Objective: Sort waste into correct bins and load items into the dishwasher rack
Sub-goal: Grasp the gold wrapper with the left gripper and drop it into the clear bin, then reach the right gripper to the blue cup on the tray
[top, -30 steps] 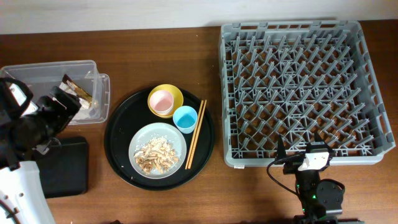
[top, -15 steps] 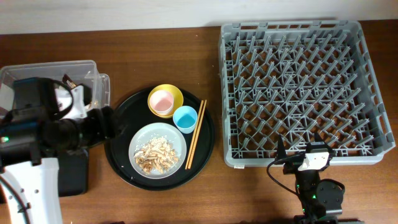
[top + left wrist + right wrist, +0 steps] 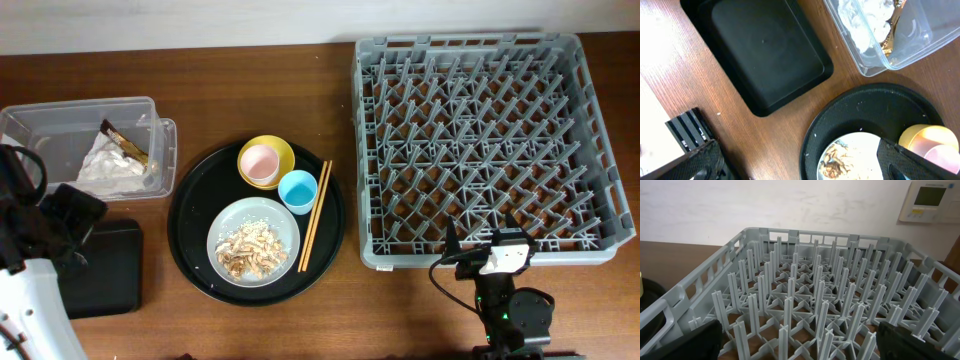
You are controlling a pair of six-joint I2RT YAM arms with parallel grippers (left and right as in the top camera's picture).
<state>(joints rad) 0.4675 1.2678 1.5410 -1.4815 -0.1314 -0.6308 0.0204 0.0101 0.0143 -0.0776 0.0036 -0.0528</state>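
The clear tub (image 3: 90,140) at the far left holds the crumpled white napkin (image 3: 110,165) and the gold-brown wrapper (image 3: 125,143); both also show in the left wrist view, napkin (image 3: 862,20) and wrapper (image 3: 892,15). The shallow black tray (image 3: 100,265) lies in front of the tub. The grey plate (image 3: 285,225) carries the food scraps (image 3: 250,250). The pink cup (image 3: 261,163) sits inside the yellow bowl (image 3: 280,148), beside the blue cup (image 3: 297,190) and the chopsticks (image 3: 314,215). My left gripper (image 3: 800,167) is open and empty, high above the table between the black tray (image 3: 765,55) and the plate. My right gripper (image 3: 800,347) is open and empty at the rack's (image 3: 480,140) front edge.
The plate, bowl, cups and chopsticks all rest on a large round black tray (image 3: 190,230) in the middle. My left arm (image 3: 50,225) stands at the table's left edge, over the black tray's corner. The rack's pegs (image 3: 815,295) fill the right wrist view.
My left arm reached right over the round tray's left rim, then drew back to the left edge. The napkin in the tub is now uncovered. The right arm has not moved.
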